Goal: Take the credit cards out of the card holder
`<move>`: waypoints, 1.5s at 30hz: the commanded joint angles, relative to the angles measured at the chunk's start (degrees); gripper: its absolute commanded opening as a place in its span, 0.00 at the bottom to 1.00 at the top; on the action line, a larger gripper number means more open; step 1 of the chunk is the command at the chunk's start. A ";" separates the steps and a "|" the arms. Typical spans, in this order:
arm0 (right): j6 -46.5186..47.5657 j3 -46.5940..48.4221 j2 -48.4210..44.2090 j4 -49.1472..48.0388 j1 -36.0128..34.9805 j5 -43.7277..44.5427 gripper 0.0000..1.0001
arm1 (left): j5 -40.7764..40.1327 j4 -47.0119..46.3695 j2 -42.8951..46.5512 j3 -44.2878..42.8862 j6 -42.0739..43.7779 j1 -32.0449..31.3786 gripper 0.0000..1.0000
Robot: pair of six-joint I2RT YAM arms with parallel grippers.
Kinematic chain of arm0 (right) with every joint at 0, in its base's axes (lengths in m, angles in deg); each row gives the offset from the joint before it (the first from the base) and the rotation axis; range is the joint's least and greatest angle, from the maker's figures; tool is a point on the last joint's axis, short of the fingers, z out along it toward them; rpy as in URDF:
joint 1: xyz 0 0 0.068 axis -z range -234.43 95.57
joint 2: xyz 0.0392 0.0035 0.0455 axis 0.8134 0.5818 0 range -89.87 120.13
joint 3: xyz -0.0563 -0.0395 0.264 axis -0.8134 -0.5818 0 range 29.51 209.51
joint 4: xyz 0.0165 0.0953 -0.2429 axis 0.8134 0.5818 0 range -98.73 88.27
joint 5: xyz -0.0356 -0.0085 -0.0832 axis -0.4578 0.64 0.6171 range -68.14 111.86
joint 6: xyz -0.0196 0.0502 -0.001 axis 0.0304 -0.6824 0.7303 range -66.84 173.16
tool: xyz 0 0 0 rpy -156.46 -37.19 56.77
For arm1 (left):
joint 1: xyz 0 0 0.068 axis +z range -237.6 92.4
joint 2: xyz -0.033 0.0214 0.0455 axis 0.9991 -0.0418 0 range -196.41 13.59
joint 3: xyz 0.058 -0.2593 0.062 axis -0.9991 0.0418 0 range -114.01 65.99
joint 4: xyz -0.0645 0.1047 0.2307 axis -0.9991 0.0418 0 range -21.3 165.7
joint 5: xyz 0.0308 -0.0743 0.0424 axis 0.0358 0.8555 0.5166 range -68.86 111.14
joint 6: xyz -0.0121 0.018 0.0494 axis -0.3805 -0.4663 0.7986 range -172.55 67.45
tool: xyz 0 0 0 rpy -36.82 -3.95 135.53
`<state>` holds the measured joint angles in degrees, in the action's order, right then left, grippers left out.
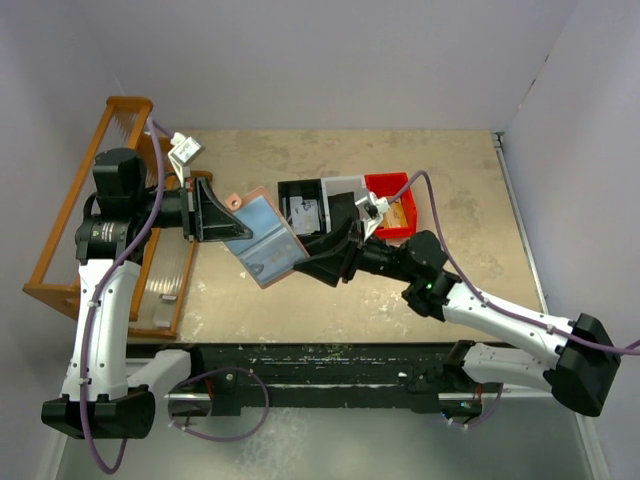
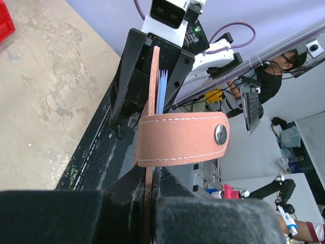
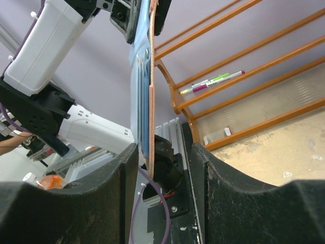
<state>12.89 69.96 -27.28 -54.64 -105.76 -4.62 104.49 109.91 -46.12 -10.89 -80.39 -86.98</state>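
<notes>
One card holder hangs above the table, stretched between my two grippers. My left gripper is clamped tight on one end. My right gripper straddles the opposite edge, fingers spread, with a gap showing on one side. One snap strap sticks out from it, unfastened. Pale layers peek out edge-on, but I cannot count cards. Three bins sit behind: black bin, white bin, red bin.

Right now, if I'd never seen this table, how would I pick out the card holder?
Start at the tan table, at the middle where the two robot arms meet. The card holder is the flat salmon-pink wallet with a light blue lining, pinched in the left hand. Unlike the black, white and red bins beside it, it is soft and folding.
</notes>
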 commanded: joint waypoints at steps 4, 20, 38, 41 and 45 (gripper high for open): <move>1.17 -0.94 -1.33 -4.82 -0.08 0.05 0.50 | 1.91 -2.35 0.90 -0.86 -1.44 0.04 0.00; 0.42 0.87 0.34 -4.36 -0.08 6.46 0.47 | 2.16 -2.54 1.19 -0.69 -1.51 0.03 0.00; -5.68 3.33 4.29 -9.14 -0.50 -0.48 0.69 | 0.54 1.70 0.97 -0.95 3.87 0.06 0.00; -7.45 3.71 4.60 -10.00 -0.52 -0.01 0.70 | 0.09 2.37 0.96 -1.38 4.85 0.02 0.00; -10.66 4.98 5.28 -7.76 -0.52 4.72 0.71 | -0.18 3.07 1.05 -1.69 5.74 0.03 0.00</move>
<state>6.33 71.07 -22.23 -58.57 -105.91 -3.57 103.90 112.05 -45.64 -10.91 -76.93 -86.98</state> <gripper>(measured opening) 0.704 0.026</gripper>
